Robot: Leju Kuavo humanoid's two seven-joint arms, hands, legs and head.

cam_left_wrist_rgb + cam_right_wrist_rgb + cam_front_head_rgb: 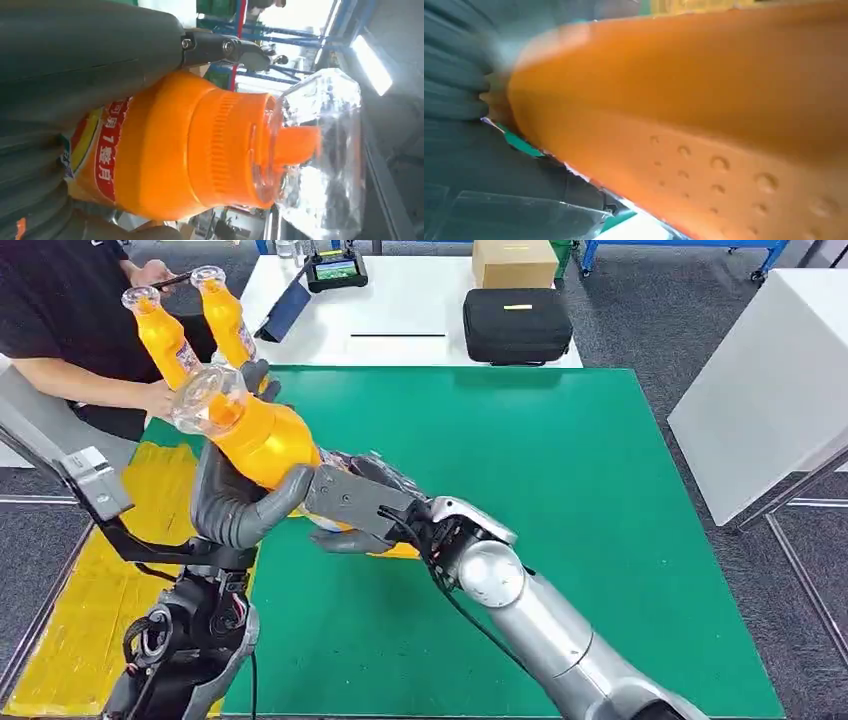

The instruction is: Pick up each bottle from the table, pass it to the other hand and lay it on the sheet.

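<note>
An orange bottle point(255, 435) with a clear cap is held tilted above the left edge of the green mat point(560, 500), cap pointing up and away from me. My left hand point(232, 502) wraps its middle, thumb across the front. My right hand point(365, 502) grips the bottle's lower end from the right. The left wrist view shows the bottle point(200, 150) with its orange neck and clear cap beyond my left hand point(75, 55). In the right wrist view the orange body point(699, 100) lies close against my right hand point(454, 85). The yellow sheet point(70, 620) lies below, at the left.
A person at the far left is beside two more upright orange bottles point(165, 335) point(228, 320). Behind the mat, a white table point(400, 310) carries a black case point(517, 325) and a cardboard box point(513, 260). A white cabinet point(770, 380) stands at the right.
</note>
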